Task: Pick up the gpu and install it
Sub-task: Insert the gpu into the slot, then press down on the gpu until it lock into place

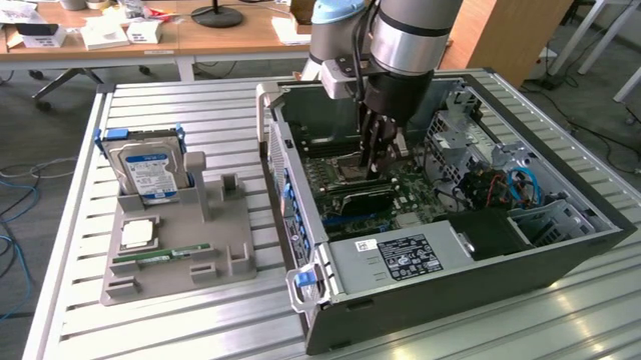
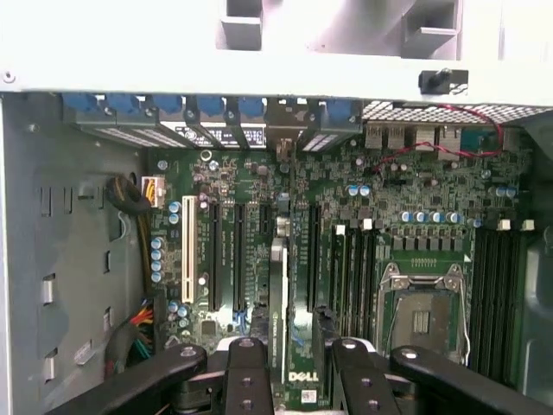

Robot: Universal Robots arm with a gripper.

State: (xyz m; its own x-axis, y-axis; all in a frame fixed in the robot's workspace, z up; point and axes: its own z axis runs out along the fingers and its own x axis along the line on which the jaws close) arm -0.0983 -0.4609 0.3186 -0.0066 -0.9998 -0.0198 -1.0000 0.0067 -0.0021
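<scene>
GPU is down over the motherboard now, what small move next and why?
Probably a short straight press down, end effector kept shut on the GPU. In the wrist view the card stands on edge in line with a slot, among the black slots of the motherboard, but whether it is fully seated cannot be told, so releasing looks premature.

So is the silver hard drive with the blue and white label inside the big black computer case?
No, the silver hard drive stands upright in the grey holder tray on the table, outside the black computer case.
</scene>
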